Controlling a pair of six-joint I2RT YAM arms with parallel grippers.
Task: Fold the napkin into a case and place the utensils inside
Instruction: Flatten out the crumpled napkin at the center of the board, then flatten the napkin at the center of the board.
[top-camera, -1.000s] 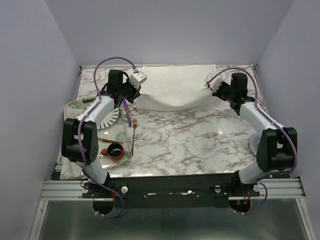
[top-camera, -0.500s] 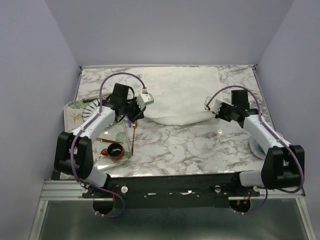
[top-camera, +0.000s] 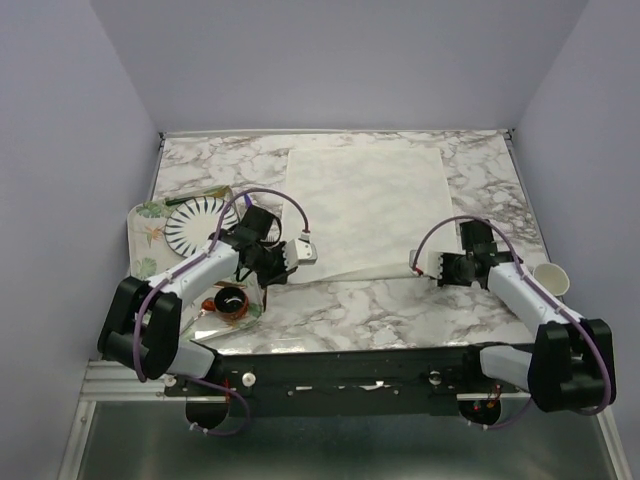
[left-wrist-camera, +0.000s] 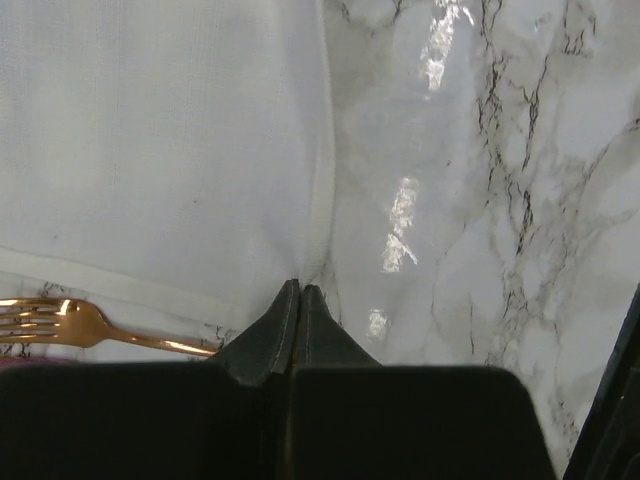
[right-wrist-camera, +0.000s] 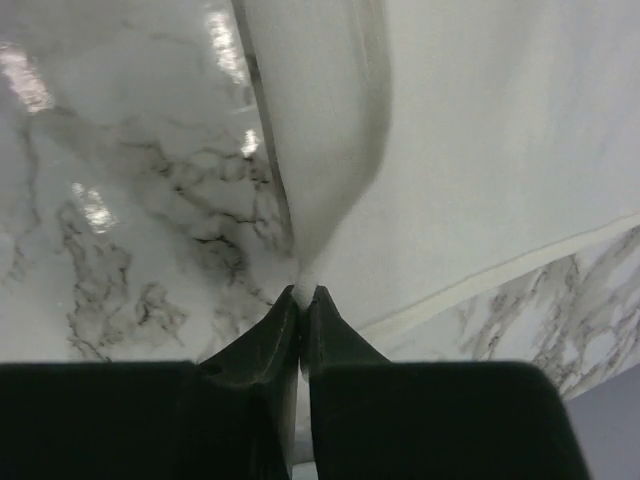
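The cream napkin (top-camera: 365, 205) lies spread flat on the marble table (top-camera: 400, 300), at the middle and back. My left gripper (top-camera: 288, 268) is shut on its near left corner. In the left wrist view the hem of the napkin (left-wrist-camera: 150, 130) runs down into the closed tips of the left gripper (left-wrist-camera: 300, 288). My right gripper (top-camera: 432, 270) pinches the near right corner. There a peak of the napkin (right-wrist-camera: 500, 130) rises from the tips of the right gripper (right-wrist-camera: 303, 293). The copper fork (left-wrist-camera: 70, 322) lies just left of the left fingers, beside the napkin's edge. The purple-blue utensil is partly hidden.
A white plate with black radial stripes (top-camera: 195, 228) sits at the left on a floral mat (top-camera: 148, 215). A small dark bowl (top-camera: 230, 300) stands near the left arm. A white cup (top-camera: 552, 280) stands at the right edge.
Both grippers have drawn the napkin's near edge from the back of the table toward the near side. The folded-over cloth now lies open and flat.
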